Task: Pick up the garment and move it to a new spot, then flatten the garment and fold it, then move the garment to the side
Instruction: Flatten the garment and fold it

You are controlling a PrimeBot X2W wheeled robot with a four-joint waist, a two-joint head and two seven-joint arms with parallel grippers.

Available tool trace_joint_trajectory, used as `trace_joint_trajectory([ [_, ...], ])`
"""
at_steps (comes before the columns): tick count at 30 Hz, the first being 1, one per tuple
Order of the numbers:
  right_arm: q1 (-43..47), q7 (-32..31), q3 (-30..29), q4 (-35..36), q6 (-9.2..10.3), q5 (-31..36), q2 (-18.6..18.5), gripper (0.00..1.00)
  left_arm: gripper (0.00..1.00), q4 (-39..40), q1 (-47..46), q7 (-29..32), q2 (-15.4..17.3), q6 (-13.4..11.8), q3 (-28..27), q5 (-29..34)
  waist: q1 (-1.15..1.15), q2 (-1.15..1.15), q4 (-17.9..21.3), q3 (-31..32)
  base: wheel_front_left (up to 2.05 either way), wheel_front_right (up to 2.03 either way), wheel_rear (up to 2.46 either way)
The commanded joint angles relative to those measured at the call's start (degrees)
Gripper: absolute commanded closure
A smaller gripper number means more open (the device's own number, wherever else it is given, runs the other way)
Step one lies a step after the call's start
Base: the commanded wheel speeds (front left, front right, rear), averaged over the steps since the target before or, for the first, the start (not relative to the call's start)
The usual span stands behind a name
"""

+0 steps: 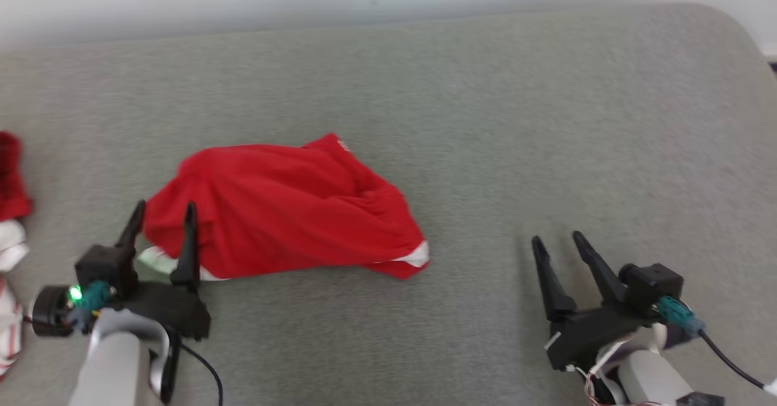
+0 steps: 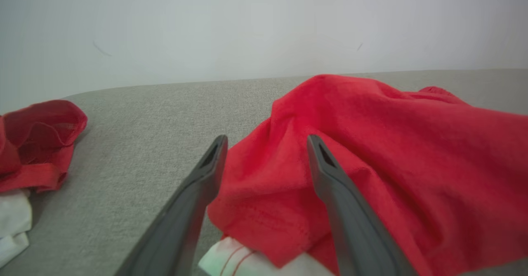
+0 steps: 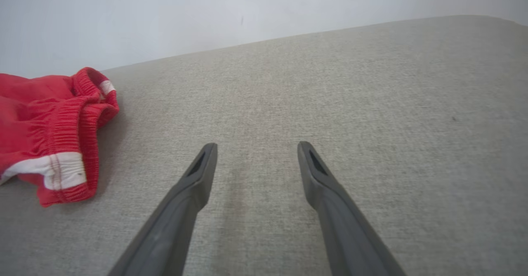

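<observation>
My left gripper (image 1: 166, 206) is spread wide at the left end of the red garment (image 1: 285, 212). In my left wrist view, the gripper (image 2: 267, 140) has a fold of the red cloth (image 2: 371, 144) bulging between its two fingers, which do not pinch it. One finger (image 2: 330, 177) lies across the cloth, and the other (image 2: 206, 173) runs along its edge over the grey fabric surface (image 2: 136, 135). Whether the tips touch the cloth, I cannot tell.

The garment lies in a crumpled heap left of centre on the grey fabric surface (image 1: 546, 121). It is bright red with white trim showing at its near left corner (image 2: 239, 261) and near right corner (image 1: 417, 254). From my right wrist, the garment (image 3: 45, 123) shows a gathered elastic band, a white panel with red stitching (image 3: 62, 171), and a small white patch (image 3: 106, 87) on the band. There is a similar white speck at the far edge in the head view (image 1: 344, 146). Any print on it is too small to read.

My right gripper (image 1: 556, 237) hangs well apart from the garment on the right, above bare grey fabric. Its fingers are parted with nothing between them (image 3: 256, 145).

At the far left edge lie a darker red cloth (image 1: 9, 178) (image 2: 37, 140) and a white cloth (image 1: 9, 321) (image 2: 12, 222), apart from the garment.
</observation>
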State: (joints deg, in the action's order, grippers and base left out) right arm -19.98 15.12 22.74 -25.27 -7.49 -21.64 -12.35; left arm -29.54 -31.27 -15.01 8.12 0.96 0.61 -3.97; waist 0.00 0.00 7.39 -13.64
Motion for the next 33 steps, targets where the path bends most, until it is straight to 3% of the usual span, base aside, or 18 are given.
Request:
trace_joint_trajectory([
  [1, -0.64, 0.03, 0.85, 0.49, 0.01, 0.22, -0.30, 0.00, 0.00, 0.58, 2.29, -0.26, -0.52, 0.05, -0.20, 0.22, 0.00, 0.00, -5.24, 3.36, 0.00, 0.00, 0.00],
  [15, -6.68, 0.03, 14.39, -0.76, 0.01, -1.73, -0.02, 0.00, 0.00, 7.00, 13.34, -0.26, -4.59, 0.83, 0.37, 0.07, 0.00, 0.00, -17.89, 5.72, 0.00, 0.00, 0.00],
  [23, -10.25, 0.03, 17.12, -3.30, 0.01, -2.60, -0.03, 0.00, 0.00, 7.46, 15.64, -0.26, -5.13, 0.73, 1.77, -0.89, 0.00, 0.00, -22.25, 5.29, 0.00, 0.00, 0.00],
  [27, -12.56, 0.02, 18.55, -6.32, 0.01, -0.70, -0.07, 0.00, 0.00, 7.46, 16.51, -0.26, -5.21, 0.49, 2.71, -2.07, 0.00, 0.00, -24.09, 5.00, 0.00, 0.00, 0.00],
  [33, -17.77, 0.03, 22.30, -16.47, 0.01, 4.14, -0.43, 0.00, 0.00, 7.12, 16.87, -0.26, -5.20, 0.01, 4.45, -3.27, 0.00, 0.00, -26.04, 4.41, 0.00, 0.00, 0.00],
])
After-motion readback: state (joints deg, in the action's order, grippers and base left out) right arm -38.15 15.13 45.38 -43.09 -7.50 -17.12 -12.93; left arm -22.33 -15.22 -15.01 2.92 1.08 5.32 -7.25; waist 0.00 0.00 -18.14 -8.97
